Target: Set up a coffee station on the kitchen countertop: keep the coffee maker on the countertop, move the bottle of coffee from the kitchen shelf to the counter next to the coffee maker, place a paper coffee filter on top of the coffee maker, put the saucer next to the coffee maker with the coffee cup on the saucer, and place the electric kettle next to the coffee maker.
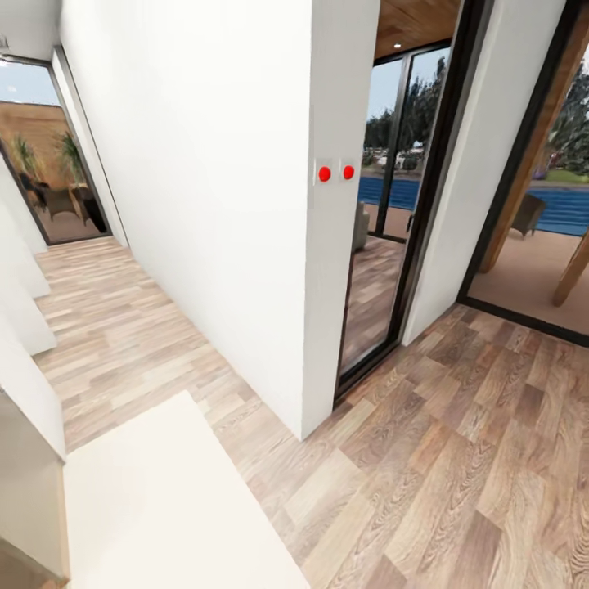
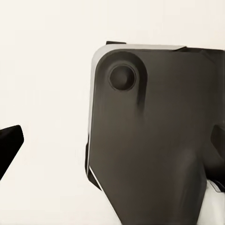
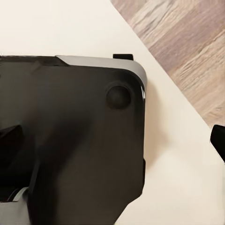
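The kitchen countertop, the coffee maker and the other coffee things are out of view. My left gripper (image 2: 112, 150) hangs over a dark rounded part of my own body (image 2: 150, 140), with one black fingertip (image 2: 9, 145) far out at the frame's edge. My right gripper (image 3: 112, 140) sits the same way over a dark body panel (image 3: 75, 140), its fingertip (image 3: 218, 140) wide to the side. Both stand open and hold nothing. A pale cream flat surface (image 3: 70, 28) lies beneath them.
A white wall corner (image 1: 307, 327) with two red buttons (image 1: 325, 173) stands straight ahead. Wood floor (image 1: 458, 458) spreads to the right toward glass doors (image 1: 384, 245). A corridor (image 1: 106, 327) runs left to a patio window (image 1: 49, 180). A white flat surface (image 1: 164, 507) is at the lower left.
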